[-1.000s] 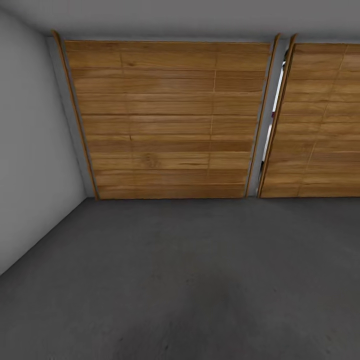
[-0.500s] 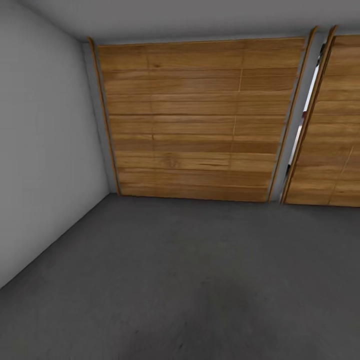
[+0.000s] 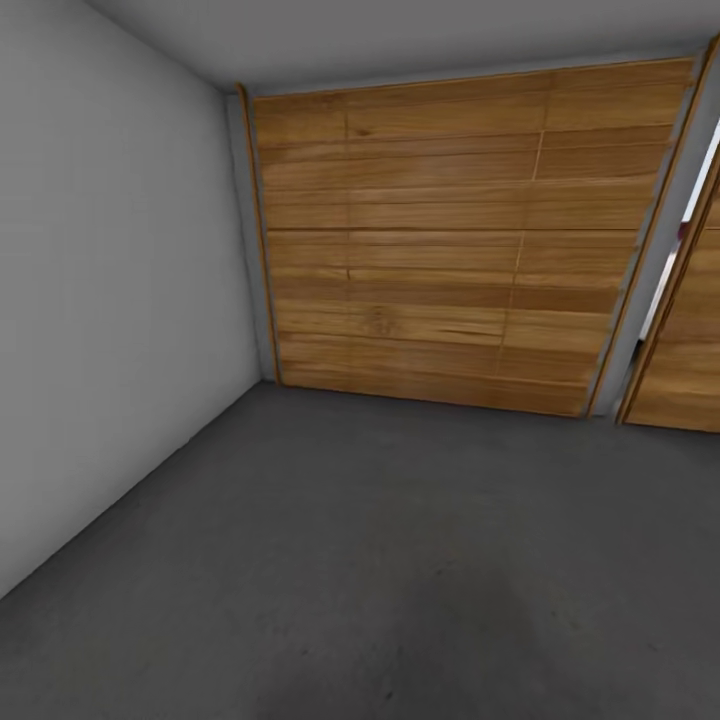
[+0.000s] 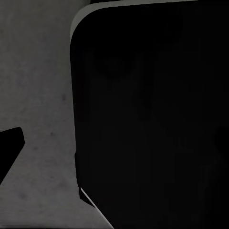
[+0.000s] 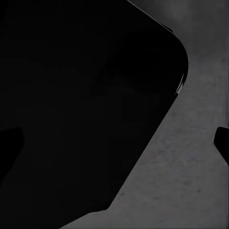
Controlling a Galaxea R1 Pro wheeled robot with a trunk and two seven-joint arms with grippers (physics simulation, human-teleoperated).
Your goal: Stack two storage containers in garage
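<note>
- Garage: wooden door [image 3: 450, 240] fills the upper middle of the frame, grey wall [image 3: 110, 300] on the left, concrete floor [image 3: 380, 560] below.
- Bins aren't visible; can't tell how the jaws stand.
- Risk, I'd judge: turning blind and clipping that wall.

wall [image 3: 110, 300] left | plank door [image 3: 450, 250] ahead | floor [image 3: 380, 560] below

Open floor [image 3: 400, 560]; wall [image 3: 110, 300] left, door [image 3: 450, 240] ahead

Dark grey mottled concrete floor [image 3: 400, 560], bare.
</note>
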